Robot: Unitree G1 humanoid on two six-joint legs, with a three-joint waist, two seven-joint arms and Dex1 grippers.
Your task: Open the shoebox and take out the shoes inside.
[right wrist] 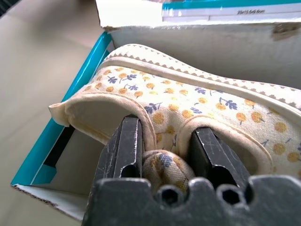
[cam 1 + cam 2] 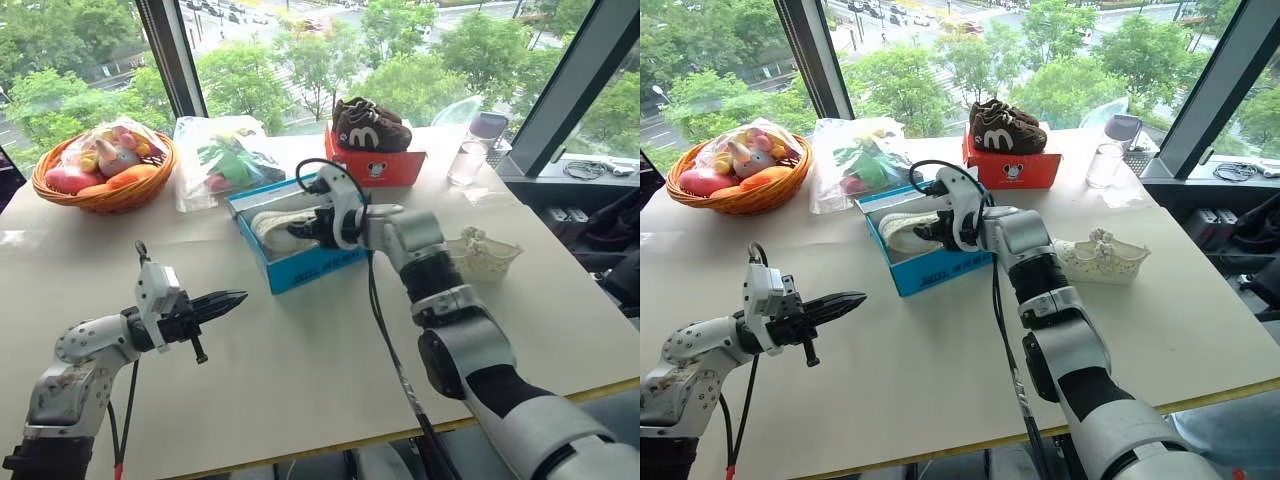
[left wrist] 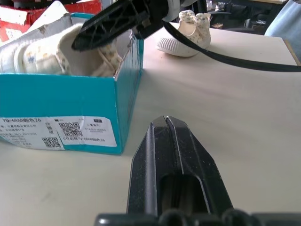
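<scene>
Right gripper part open around part of a shoe inside the open blue shoebox; second shoe already out on the table.

Head views: the bright blue rectangular cardboard shoebox (image 2: 300,262) sits open at frame centre on the pale table (image 2: 300,360), white inside, with one cream-white fabric shoe (image 2: 275,228) lying in it; the right gripper (image 2: 312,230) reaches into it, and the other cream-white perforated shoe with a bow (image 2: 1102,257) rests right of centre on the table. The left gripper (image 2: 228,298), lower left, has its fingers together, holding nothing. Left wrist view: the shoebox's end wall carries a white barcode label. Right wrist view: the two black fingers (image 1: 124,150) stand apart on either side of a fabric part of the shoe; its outer fabric shows yellow and blue flower print.
</scene>
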